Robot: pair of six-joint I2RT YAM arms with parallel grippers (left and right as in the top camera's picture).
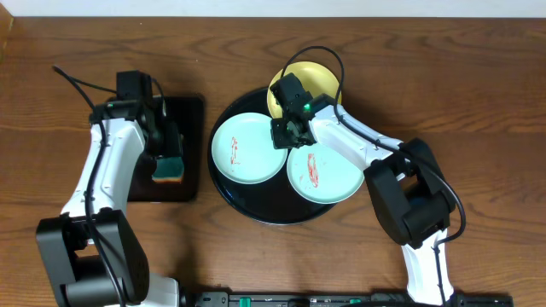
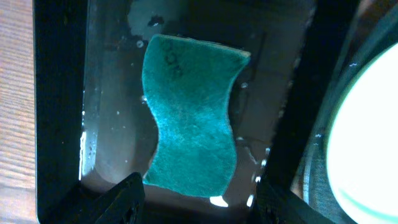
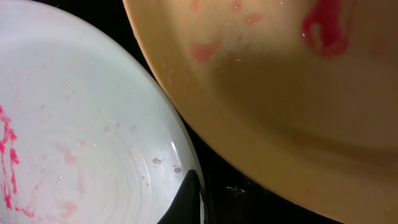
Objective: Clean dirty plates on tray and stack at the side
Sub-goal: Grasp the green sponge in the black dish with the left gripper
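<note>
The round black tray [image 1: 256,200] holds three plates with red smears: an aqua plate on the left [image 1: 243,149], an aqua plate on the right [image 1: 328,175] and a yellow plate [image 1: 314,81] at the back. My right gripper [image 1: 286,135] is at the left aqua plate's right rim. In the right wrist view one dark finger [image 3: 196,202] lies over that plate's rim [image 3: 93,124], pinched near the middle, with the yellow plate [image 3: 280,93] beside it. My left gripper [image 2: 199,202] is open, its fingers still above a green sponge [image 2: 189,118].
The sponge [image 1: 168,166] lies on a wet rectangular black tray [image 1: 192,119] left of the round tray. The left aqua plate's edge [image 2: 367,137] shows at the right of the left wrist view. Brown wooden table [image 1: 478,85] surrounds both trays.
</note>
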